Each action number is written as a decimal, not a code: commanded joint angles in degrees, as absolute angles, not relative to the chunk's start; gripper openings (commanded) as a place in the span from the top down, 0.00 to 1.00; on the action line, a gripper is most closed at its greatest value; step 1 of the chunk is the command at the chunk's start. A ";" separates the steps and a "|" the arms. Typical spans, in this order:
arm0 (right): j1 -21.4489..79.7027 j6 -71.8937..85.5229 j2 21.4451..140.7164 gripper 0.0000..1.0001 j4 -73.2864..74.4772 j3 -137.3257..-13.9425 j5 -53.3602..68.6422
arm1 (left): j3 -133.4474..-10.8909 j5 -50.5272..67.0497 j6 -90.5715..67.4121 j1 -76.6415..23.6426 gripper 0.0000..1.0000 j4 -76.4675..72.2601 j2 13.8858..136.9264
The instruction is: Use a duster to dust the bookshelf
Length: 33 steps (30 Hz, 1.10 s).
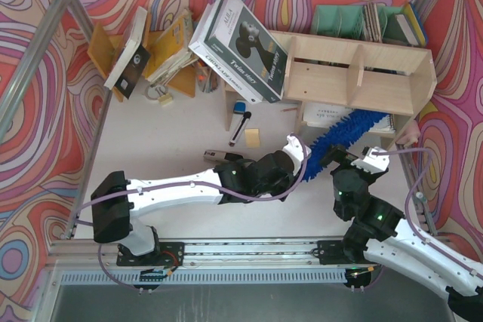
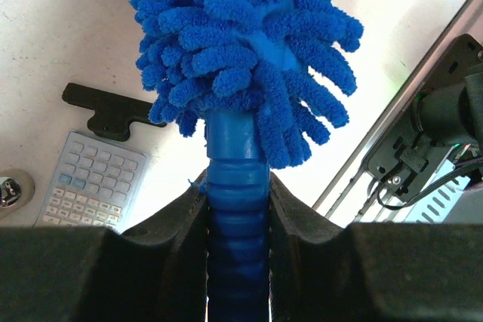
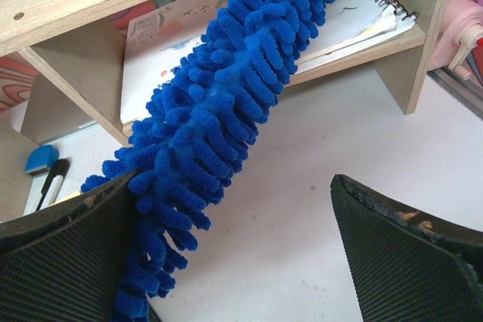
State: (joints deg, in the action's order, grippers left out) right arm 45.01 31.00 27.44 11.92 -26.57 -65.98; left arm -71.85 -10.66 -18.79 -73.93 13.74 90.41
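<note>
Where under the bookshelf (image 1: 332,73), duster (image 1: 349,130) tip unseen.

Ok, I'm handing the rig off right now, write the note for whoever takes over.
Left claw: shut on the duster, gripping its ribbed blue handle.
Right claw: open, holding nothing, one finger beside the fluff.
The duster head lies slanted into the lower tier of the bookshelf, over a spiral notebook.
Done: duster in grasp, head on the lower shelf.
Left: sweep the lower tier, then the upper tier and top. How much is already dusted cannot be told.
</note>
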 commanded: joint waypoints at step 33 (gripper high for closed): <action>44.91 31.33 27.33 0.01 14.23 -26.47 -67.85 | -68.09 -11.87 -15.85 -73.73 1.00 9.68 87.63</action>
State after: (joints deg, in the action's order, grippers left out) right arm 45.04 31.38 27.44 12.69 -26.57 -65.87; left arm -68.18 -10.07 -15.84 -73.89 13.37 87.57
